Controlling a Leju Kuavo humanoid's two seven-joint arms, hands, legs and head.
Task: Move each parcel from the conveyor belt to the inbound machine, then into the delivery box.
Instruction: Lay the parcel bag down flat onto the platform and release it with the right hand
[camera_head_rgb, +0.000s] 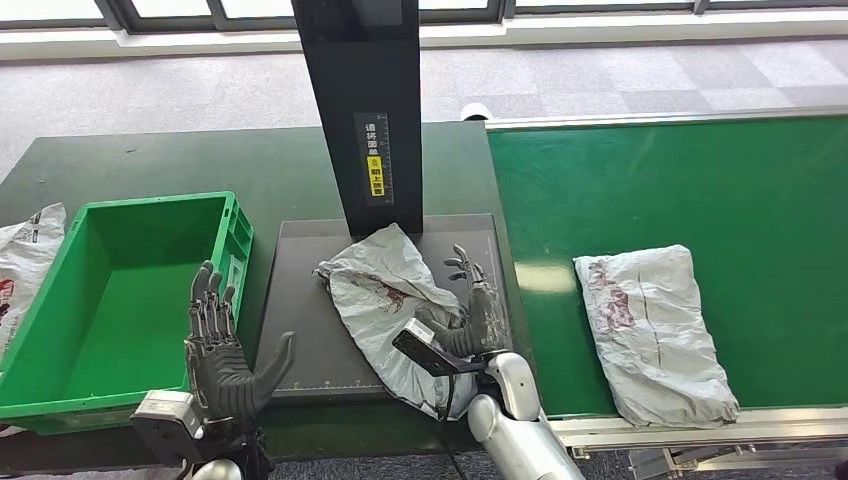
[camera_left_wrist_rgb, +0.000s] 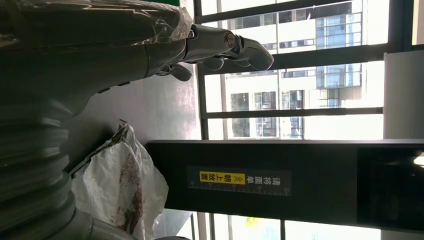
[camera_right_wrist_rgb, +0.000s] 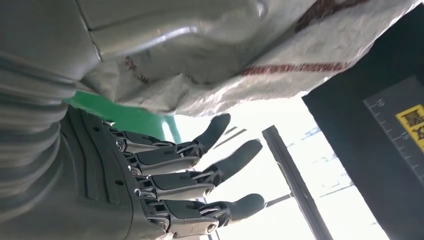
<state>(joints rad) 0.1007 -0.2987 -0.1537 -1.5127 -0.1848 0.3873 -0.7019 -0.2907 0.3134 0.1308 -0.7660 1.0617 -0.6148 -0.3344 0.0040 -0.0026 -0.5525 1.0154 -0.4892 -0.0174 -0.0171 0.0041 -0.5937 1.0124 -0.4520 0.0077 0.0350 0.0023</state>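
Note:
A crumpled grey parcel (camera_head_rgb: 385, 300) with red print lies on the black plate of the inbound machine (camera_head_rgb: 300, 330), at the foot of its black post (camera_head_rgb: 370, 110). My right hand (camera_head_rgb: 470, 312) stands at the parcel's right edge with fingers spread but still bent, its thumb side against the bag; the right wrist view shows the parcel (camera_right_wrist_rgb: 250, 65) beside the fingers (camera_right_wrist_rgb: 210, 177). My left hand (camera_head_rgb: 225, 352) is raised and open between the green delivery box (camera_head_rgb: 60, 330) and the plate, holding nothing. A second grey parcel (camera_head_rgb: 650, 330) lies on the green conveyor belt (camera_head_rgb: 680, 190).
Another grey bag (camera_head_rgb: 25, 260) lies on the dark table left of the box. The belt's metal rim (camera_head_rgb: 700, 425) runs along the near right side. In the left wrist view, the post (camera_left_wrist_rgb: 280, 180) and the parcel (camera_left_wrist_rgb: 125, 195) lie beyond my left hand (camera_left_wrist_rgb: 225, 45).

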